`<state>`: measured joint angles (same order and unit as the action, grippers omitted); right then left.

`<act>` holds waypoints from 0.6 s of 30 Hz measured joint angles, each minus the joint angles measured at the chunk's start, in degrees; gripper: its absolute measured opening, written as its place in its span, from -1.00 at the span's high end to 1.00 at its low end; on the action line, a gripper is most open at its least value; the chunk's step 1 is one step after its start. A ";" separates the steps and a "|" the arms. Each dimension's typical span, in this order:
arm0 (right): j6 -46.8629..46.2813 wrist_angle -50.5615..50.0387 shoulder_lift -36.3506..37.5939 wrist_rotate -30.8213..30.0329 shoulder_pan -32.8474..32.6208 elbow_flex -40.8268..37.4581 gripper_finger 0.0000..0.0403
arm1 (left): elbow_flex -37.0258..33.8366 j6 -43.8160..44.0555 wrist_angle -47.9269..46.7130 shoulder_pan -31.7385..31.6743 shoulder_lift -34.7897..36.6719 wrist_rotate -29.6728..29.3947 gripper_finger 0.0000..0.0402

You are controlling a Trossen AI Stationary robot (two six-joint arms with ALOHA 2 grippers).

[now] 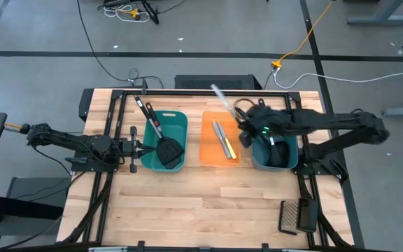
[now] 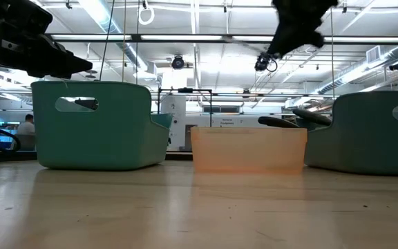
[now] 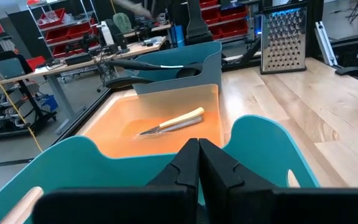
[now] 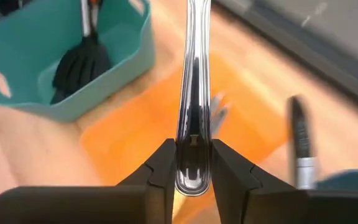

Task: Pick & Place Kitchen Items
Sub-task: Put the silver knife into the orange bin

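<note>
Right tool (image 4: 193, 163) clamped on the handle end of a silver knife (image 4: 194, 93), fingers (image 4: 160, 167) pressed to either side of the shiny metal, blade pointing away from the wrist. From above, right tool (image 1: 247, 131) up in the air between the orange bin (image 1: 205, 155) and the right teal bin (image 1: 257, 159), silver knife (image 1: 222, 98) slanting out past the orange bin's far edge. In the orange bin, more knives (image 1: 221, 137), one with a yellow handle (image 1: 228, 148), lying side by side. In the right teal bin, dark ladles (image 1: 278, 154) piled together.

Left tool (image 3: 199, 163) pinched narrow, fingers almost together, gripping nothing, hovering at the rim of the left teal bin (image 3: 260, 140). From above, left tool (image 1: 137, 148) just at that left teal bin's (image 1: 177, 116) outer wall. Inside it, a black slotted spatula (image 1: 169, 152) with its head near the front wall, handle running toward the back corner, a second dark utensil (image 1: 148, 115) alongside.

On the wooden surface (image 1: 201, 203), near the front right corner, a metal grater (image 1: 290, 215) standing upright, well apart from the bins.
</note>
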<state>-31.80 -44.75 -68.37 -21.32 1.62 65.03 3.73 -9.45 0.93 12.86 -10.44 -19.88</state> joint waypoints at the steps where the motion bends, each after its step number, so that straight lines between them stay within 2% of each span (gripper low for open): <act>1: -0.38 -0.02 -1.94 2.69 1.15 0.85 0.61 | 0.00 0.01 -0.03 0.00 0.00 0.02 0.93; 4: -1.39 0.18 -7.72 10.30 4.05 2.75 0.61 | 0.00 0.00 -0.02 0.00 0.00 0.02 0.95; 7: -3.38 0.22 -12.27 14.27 5.20 3.05 0.61 | 0.00 0.00 -0.02 0.00 0.00 0.02 0.95; 18: -13.46 4.57 -19.18 15.76 3.19 0.00 0.61 | 0.00 0.83 -0.13 0.00 0.00 0.02 0.95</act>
<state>-45.26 -40.18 -87.55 -5.57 4.82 65.03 3.73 -8.62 0.80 12.86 -10.44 -19.86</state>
